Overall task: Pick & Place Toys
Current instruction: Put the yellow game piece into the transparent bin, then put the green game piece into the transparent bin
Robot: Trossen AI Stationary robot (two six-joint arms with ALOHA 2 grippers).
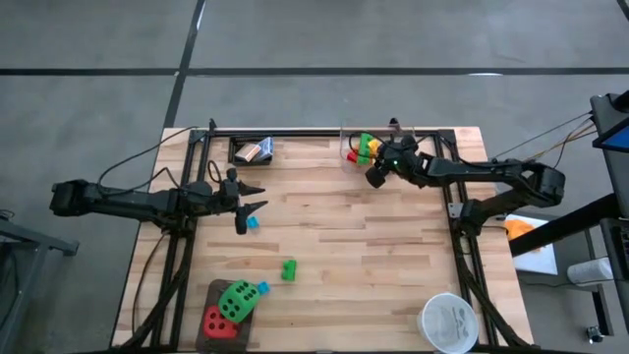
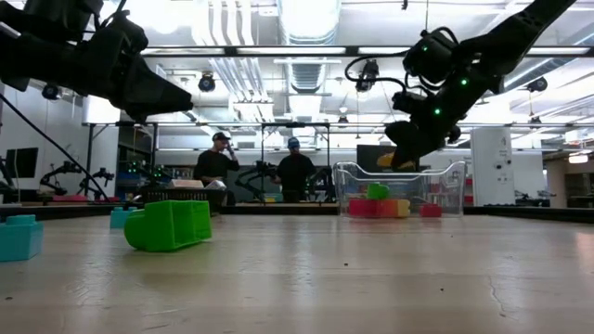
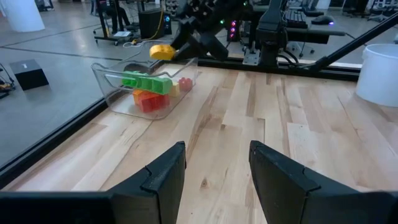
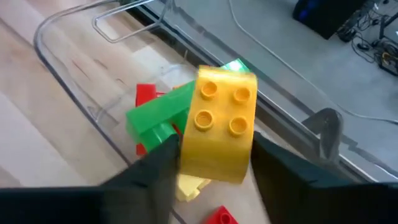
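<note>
My right gripper (image 4: pixel 217 171) is opening to release a yellow four-stud brick (image 4: pixel 221 124) above the clear tub (image 1: pixel 350 138) at the table's far edge. The tub holds green, red, orange and yellow bricks (image 4: pixel 158 115). My left gripper (image 3: pixel 214 168) is open and empty, above the table's left middle (image 1: pixel 246 202), with a small blue brick (image 1: pixel 253 222) on the wood just near of it. A green brick (image 1: pixel 288 268) lies on the table nearer the front. A green die (image 1: pixel 236 300) and a red die (image 1: pixel 220 322) rest on a dark mat at the front left, and another small blue brick (image 1: pixel 261 288) lies beside the green die. My right gripper is easing its hold on the yellow brick, with two opposite side walls (image 4: pixel 186 155) between its two fingers, near the brick's lower end. The arm slants down from the table's right side. The brick is lifted clear over the tub, and its studded face (image 4: pixel 222 106) shows in the right wrist view.
Picture-card packs (image 1: pixel 254 150) lie in a dark tray at the far left. A round white bowl (image 1: pixel 449 322) stands at the front right. A black frame rail runs along the far edge. People (image 2: pixel 295 172) stand in the room beyond the table.
</note>
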